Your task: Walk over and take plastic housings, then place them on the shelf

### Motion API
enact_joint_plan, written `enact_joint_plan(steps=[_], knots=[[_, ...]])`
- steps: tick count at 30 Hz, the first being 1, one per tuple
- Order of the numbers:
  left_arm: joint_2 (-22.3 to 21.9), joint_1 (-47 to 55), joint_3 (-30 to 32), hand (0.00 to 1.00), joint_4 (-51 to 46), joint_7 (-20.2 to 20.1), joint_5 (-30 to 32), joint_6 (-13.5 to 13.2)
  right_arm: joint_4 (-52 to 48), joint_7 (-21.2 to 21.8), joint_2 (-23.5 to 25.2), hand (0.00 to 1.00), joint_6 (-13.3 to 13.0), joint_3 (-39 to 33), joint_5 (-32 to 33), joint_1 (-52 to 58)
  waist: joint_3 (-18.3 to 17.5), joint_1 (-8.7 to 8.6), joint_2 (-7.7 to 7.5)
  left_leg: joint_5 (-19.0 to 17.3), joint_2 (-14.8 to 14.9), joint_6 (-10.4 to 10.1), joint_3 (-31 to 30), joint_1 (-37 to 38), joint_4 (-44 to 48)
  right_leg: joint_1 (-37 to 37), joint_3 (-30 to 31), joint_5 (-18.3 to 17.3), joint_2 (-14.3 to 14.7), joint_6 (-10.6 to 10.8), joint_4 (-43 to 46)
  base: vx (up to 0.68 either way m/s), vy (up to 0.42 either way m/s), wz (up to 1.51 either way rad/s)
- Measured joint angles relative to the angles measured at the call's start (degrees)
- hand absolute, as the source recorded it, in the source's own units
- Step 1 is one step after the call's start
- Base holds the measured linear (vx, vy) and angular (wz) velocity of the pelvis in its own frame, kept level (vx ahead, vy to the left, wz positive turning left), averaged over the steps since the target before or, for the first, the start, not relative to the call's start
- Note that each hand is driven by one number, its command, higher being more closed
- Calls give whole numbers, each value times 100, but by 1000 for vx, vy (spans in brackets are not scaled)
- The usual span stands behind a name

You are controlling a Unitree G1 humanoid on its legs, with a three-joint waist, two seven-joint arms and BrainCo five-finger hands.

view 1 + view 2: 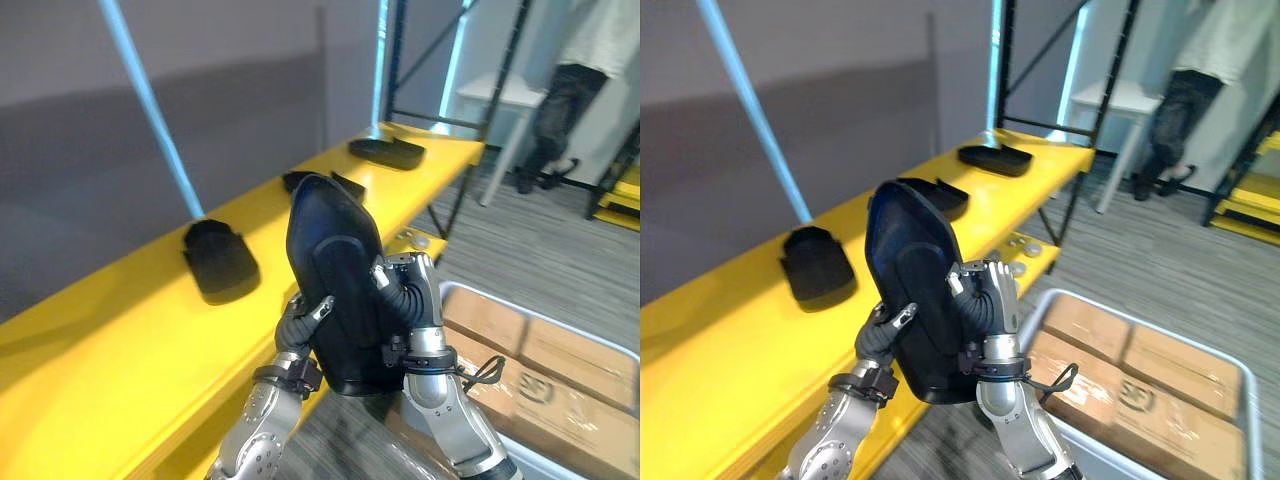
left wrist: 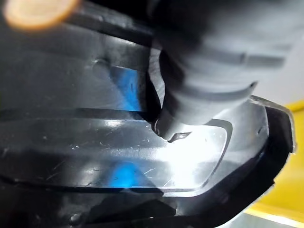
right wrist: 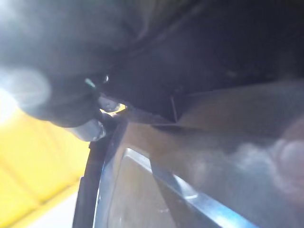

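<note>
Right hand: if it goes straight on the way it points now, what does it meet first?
The right hand grips the large black plastic housing, so that comes first. Beyond it, probably the yellow shelf board near the middle black housing; depth is unclear.

Grey wall (image 1: 250, 80), striped grey carpet (image 1: 540, 250), a white table (image 1: 500, 93) at the back
</note>
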Motion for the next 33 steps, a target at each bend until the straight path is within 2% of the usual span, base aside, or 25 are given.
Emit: enact_joint_plan(steps=[1, 2, 3, 4, 5, 6, 7, 8, 9, 13, 15, 18, 19, 20, 21, 22, 25, 26, 27, 28, 29, 31, 32, 33], knots=[[23, 19, 57, 100, -33, 4, 123, -1, 63, 0, 61, 100, -59, 0, 13, -8, -12, -17, -19, 4, 5, 53, -141, 27, -14, -136, 310, -53, 47, 88, 238, 172, 125, 112], [61, 20, 116, 100, -82, 3, 289, -11, 149, 9, 169, 100, -125, 3, 21, -72, -12, -39, -3, 21, 18, 119, -488, -19, -45, -309, 835, -501, 424, 399, 367, 182, -61, 135], [63, 25, 194, 100, -129, 3, 354, -12, 211, 56, 172, 100, -145, 2, 35, -188, 0, -44, -8, 62, 10, 172, -815, -38, -123, -396, 1376, -858, 957, 472, 157, 186, -87, 154], [68, 27, 222, 100, -132, 2, 457, -23, 252, 115, 167, 100, -159, 2, 90, -252, 7, -51, 4, 106, -9, 220, -1031, -59, -154, -406, 1775, -1000, 1351, 553, -174, 173, -101, 161], [88, 39, 253, 100, -160, 2, 543, -41, 272, 152, 174, 100, -180, 3, 125, -256, -25, -72, -47, 197, -80, 149, -1295, -102, -143, -374, 2325, -1047, 1792, 651, -799, 173, -115, 143], [119, 85, 265, 100, -224, 2, 580, -44, 252, 192, 183, 100, -196, 3, 145, -247, -41, -70, -107, 215, -205, 123, -1482, -134, -132, -300, 2526, -931, 1926, 553, -1299, 163, -126, 125], [156, 138, 286, 100, -298, 2, 625, -43, 231, 223, 195, 100, -218, 7, 167, -235, -42, -70, -181, 220, -329, 108, -1575, -143, -129, -287, 2501, -697, 1910, 496, -1563, 165, -130, 101], [93, 321, 317, 100, -383, -3, 702, -48, 198, 270, 145, 100, -292, 44, 248, -172, -57, -49, -117, 221, -387, 76, -1789, -156, -130, -146, 2307, -791, 1835, 661, -1696, 176, -117, 79], [77, 582, 318, 100, -553, -3, 741, -48, 145, 330, 119, 100, -361, 105, 356, -45, -94, -8, -49, 206, -325, 20, -1881, -188, -145, -11, 2164, -742, 1904, 646, -1971, 186, -107, 58], [88, 1073, 437, 100, -904, -5, 849, -48, 114, 486, 139, 100, -457, 291, 585, 52, -93, 28, -75, 141, -128, -122, -2019, -179, -158, 417, 1959, -494, 2176, 534, -2682, 155, -103, 16], [82, 1154, 446, 100, -1011, -5, 978, -48, 78, 540, 112, 100, -556, 290, 750, 98, -91, 17, -72, 142, -142, -157, -2211, -193, -169, 580, 1775, -477, 2201, 535, -2853, 69, -63, 45], [-23, 1159, 768, 100, -1044, -5, 1138, -59, 41, 888, 76, 100, -762, 413, 1241, 194, -93, -1, -55, 256, -190, -313, -2362, -540, -155, 682, 1137, -478, 2190, 533, -2956, 9, -40, 103], [31, 1151, 839, 100, -1048, -19, 1191, -67, 76, 973, 56, 100, -771, 412, 1349, 213, -94, -2, -46, -55, 36, -209, -1642, -692, -82, 718, 757, -475, 2150, 532, -2988, -9, -34, 164], [56, 1147, 847, 100, -1047, -21, 1194, -68, 76, 1003, 31, 100, -778, 411, 1369, 222, -86, -13, -48, -100, 262, -211, -1005, -770, 140, 766, 556, -474, 2105, 529, -2998, 7, -26, 152], [44, 1147, 849, 100, -1047, -23, 1196, -69, 82, 1003, 5, 100, -796, 411, 1369, 229, -70, 6, -7, -103, 526, -201, -474, -863, 373, 831, 408, -478, 2088, 523, -2992, 48, 0, 134], [35, 1149, 850, 100, -1035, -28, 1197, -69, 85, 1003, -7, 100, -799, 409, 1368, 233, -45, 0, 90, 99, 745, -74, -197, -917, 617, 929, 258, -490, 2091, 514, -2906, 77, 78, 101], [98, 1197, 903, 100, -1027, -37, 1245, -134, 112, 1082, 11, 100, -799, 431, 1370, 240, -45, -21, 86, 137, 478, -90, -607, -960, 709, 880, 278, -635, 1884, 408, -2524, 25, 199, 76], [157, 1148, 958, 100, -1031, -73, 1307, -174, 106, 1106, 34, 100, -812, 428, 1378, 222, -73, -103, -17, 140, 251, -130, -913, -1168, 834, 869, 306, -750, 1658, 427, -2475, -15, 255, 88], [236, 1089, 1064, 100, -1054, -85, 1404, -224, 149, 1139, 78, 100, -826, 439, 1425, 111, -7, -85, -92, -184, 243, -132, -1391, -1601, 1565, 881, 352, -826, 1540, 610, -2541, 16, 145, 47], [238, 1091, 1154, 100, -1055, -94, 1434, -247, 212, 1203, 117, 100, -825, 463, 1494, 41, 62, 44, 45, -411, 475, -335, -1872, -1699, 1876, 878, 447, -780, 1642, 797, -2595, 11, 161, -7], [296, 1089, 1200, 100, -1029, -88, 1502, -245, 299, 1235, 174, 100, -814, 475, 1540, 78, 120, 39, 59, -546, 454, -532, -2160, -1679, 1943, 964, 540, -699, 1648, 877, -2677, -6, 168, -29], [411, 1084, 1211, 100, -1031, -79, 1572, -248, 335, 1275, 217, 100, -809, 482, 1623, 125, 91, 18, -15, -660, 363, -493, -2102, -1703, 2095, 997, 568, -619, 1547, 833, -2767, -30, 221, -11], [492, 1037, 1225, 100, -1030, -73, 1580, -248, 335, 1291, 258, 100, -809, 472, 1637, 125, 94, -14, -31, -765, 274, -398, -2029, -1698, 2194, 978, 612, -620, 1422, 825, -2763, -73, 263, -15], [532, 1001, 1221, 100, -1031, -72, 1606, -248, 335, 1294, 273, 0, -809, 451, 1663, 134, 87, -27, -37, -845, 189, -349, -1944, -1666, 2230, 985, 641, -630, 1309, 809, -2752, -92, 319, -21]])
